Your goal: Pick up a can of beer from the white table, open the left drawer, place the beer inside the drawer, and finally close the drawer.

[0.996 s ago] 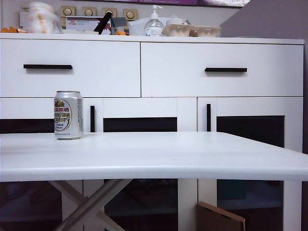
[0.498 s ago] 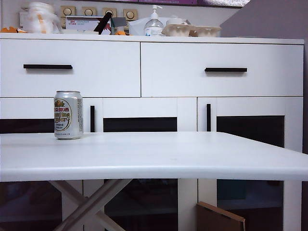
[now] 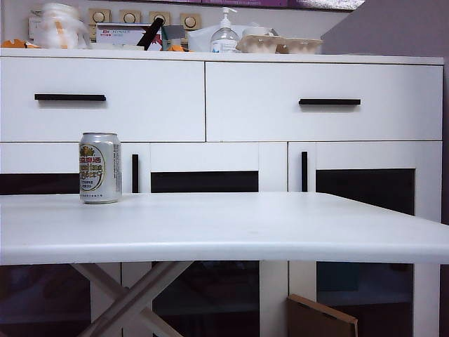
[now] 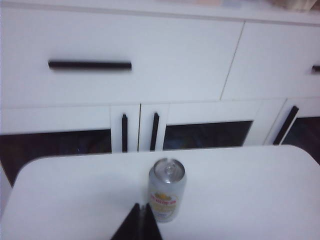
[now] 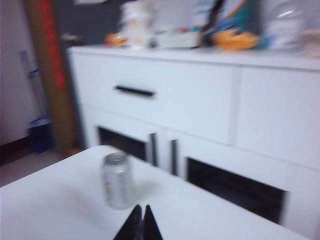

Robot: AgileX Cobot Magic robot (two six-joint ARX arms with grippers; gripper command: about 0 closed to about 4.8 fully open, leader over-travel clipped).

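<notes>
The beer can (image 3: 99, 168) stands upright toward the left of the white bench (image 3: 231, 228), below the left drawer (image 3: 102, 99), which is fully shut. The left pincer (image 4: 141, 211) is closed well short of the can, so pressing on without parting could tip it; the right pincer (image 5: 141, 212), closed too, hangs farther off and might crowd the same grab

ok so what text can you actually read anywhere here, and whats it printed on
Nothing reads cleanly enough to quote.
can of beer: red Chinese characters and green lettering under a gold emblem, too small to read.
white box on the cabinet top: a red logo and dark print, too blurred.
pump bottle: label unreadable.
left drawer and white table: no text.
</notes>
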